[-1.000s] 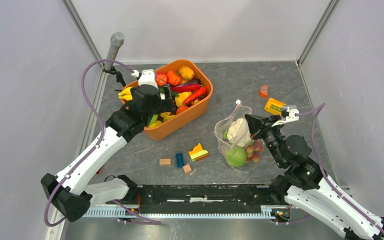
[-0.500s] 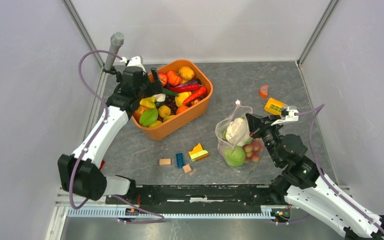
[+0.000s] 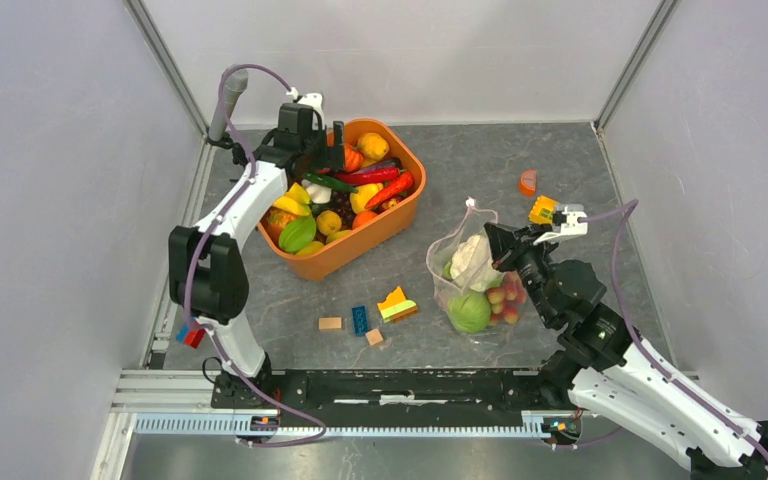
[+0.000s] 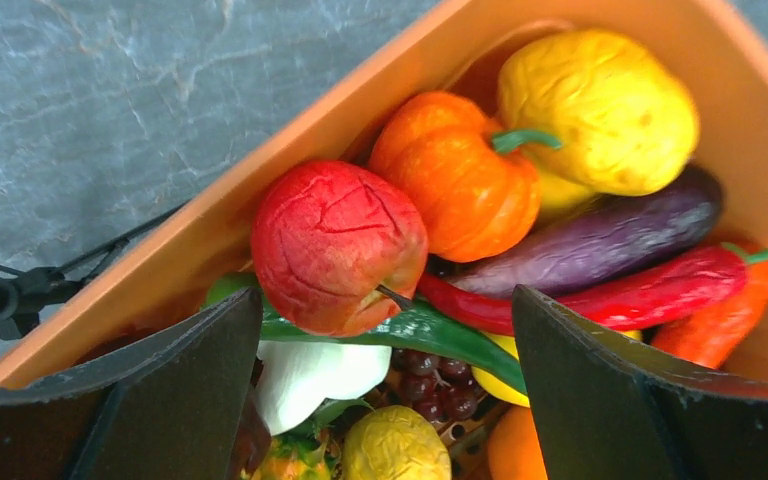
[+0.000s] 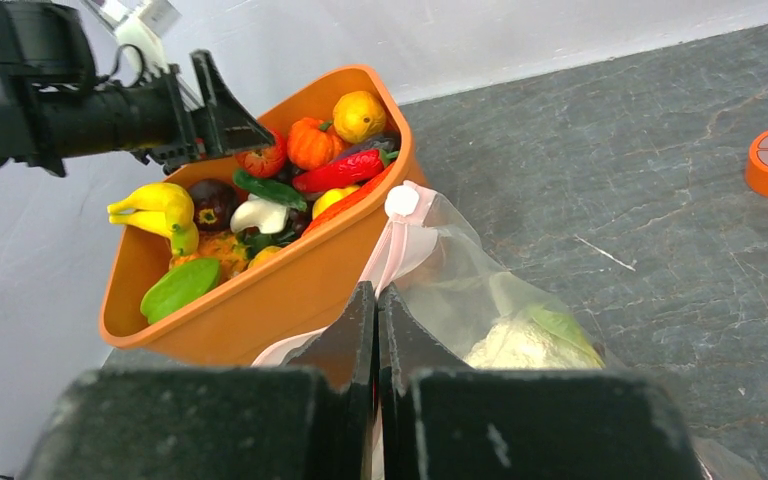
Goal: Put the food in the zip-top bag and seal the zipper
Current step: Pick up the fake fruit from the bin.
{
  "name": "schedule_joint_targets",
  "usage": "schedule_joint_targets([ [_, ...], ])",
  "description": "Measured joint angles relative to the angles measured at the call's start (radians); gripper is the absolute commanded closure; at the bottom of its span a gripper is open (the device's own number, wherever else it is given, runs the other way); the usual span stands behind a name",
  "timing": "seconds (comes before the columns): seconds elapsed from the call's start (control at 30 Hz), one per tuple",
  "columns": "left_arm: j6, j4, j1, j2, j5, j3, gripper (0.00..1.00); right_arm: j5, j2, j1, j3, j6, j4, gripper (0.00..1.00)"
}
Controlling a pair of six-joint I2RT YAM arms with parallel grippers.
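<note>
top view, left tool (image 3: 337,148): fingers spread apart with nothing between them, hanging over the far left rim of the orange tub (image 3: 360,250).
top view, orange tub: on the far left part of the bench (image 3: 580,150), heaped with food (image 3: 360,195).
top view, right tool (image 3: 491,240): at the right side of the zip-top bag (image 3: 445,255), up at its mouth end.
top view, zip-top bag: right of the bench's middle, toward the near edge, near the tub; its white slider tab (image 3: 474,204) is at the far tip.
top view, food in the bag: cauliflower (image 3: 472,258) at the far end, green cabbage (image 3: 470,312) at the near end, small red fruits (image 3: 506,298) just right of the cabbage.
top view, loose bits: building blocks (image 3: 360,320) toward the near edge, between tub and bag; orange half-disc (image 3: 528,182) and yellow block (image 3: 543,210) toward the right edge.
left wrist view, left tool (image 4: 382,300): two dark fingers (image 4: 170,390) wide apart, empty, above the tub's contents.
left wrist view, food below: red tomato (image 4: 335,245) touching an orange pumpkin (image 4: 455,185); yellow fruit (image 4: 600,105) in the tub's corner; purple aubergine (image 4: 600,240), red pepper (image 4: 640,295) and grapes (image 4: 435,375) alongside.
right wrist view, right tool (image 5: 376,320): fingers pressed together, clamped on the bag's edge where the pale pink zipper (image 5: 388,250) meets them.
right wrist view, zipper: runs from the fingers up to the slider tab; cannot tell whether the mouth is sealed.
right wrist view, beyond: cauliflower inside the clear bag, the tub behind it, bananas (image 5: 155,208) at the tub's left side, the left tool over its far rim.
</note>
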Motion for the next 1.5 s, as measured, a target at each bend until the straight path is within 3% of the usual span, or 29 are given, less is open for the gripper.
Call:
schedule_joint_targets([
  [0.13, 0.023, -0.005, 0.006, 0.064, -0.002, 0.001, 0.01, -0.008, 0.013, 0.0, 0.005, -0.006, 0.006, 1.0],
  [0.33, 0.051, -0.005, 0.01, 0.097, -0.012, 0.001, 0.15, -0.016, 0.02, 0.0, 0.006, -0.011, 0.014, 1.0],
  [0.53, 0.051, 0.057, 0.01, 0.087, -0.04, -0.045, 0.1, -0.021, 0.021, 0.0, 0.006, -0.013, 0.02, 1.0],
  [0.63, 0.051, 0.075, 0.01, 0.087, -0.056, -0.053, 0.13, -0.027, 0.021, 0.0, 0.006, -0.013, 0.02, 1.0],
  [0.97, 0.049, 0.122, 0.01, 0.08, -0.072, -0.074, 0.55, -0.035, 0.013, 0.0, 0.006, -0.01, 0.019, 1.0],
  [1.17, 0.043, 0.161, 0.01, 0.005, -0.048, -0.158, 0.58, -0.043, 0.011, 0.0, 0.006, -0.002, 0.02, 1.0],
  [1.5, -0.034, 0.196, 0.01, -0.193, 0.168, -0.277, 0.62, -0.06, 0.013, 0.0, 0.006, 0.011, 0.02, 1.0],
])
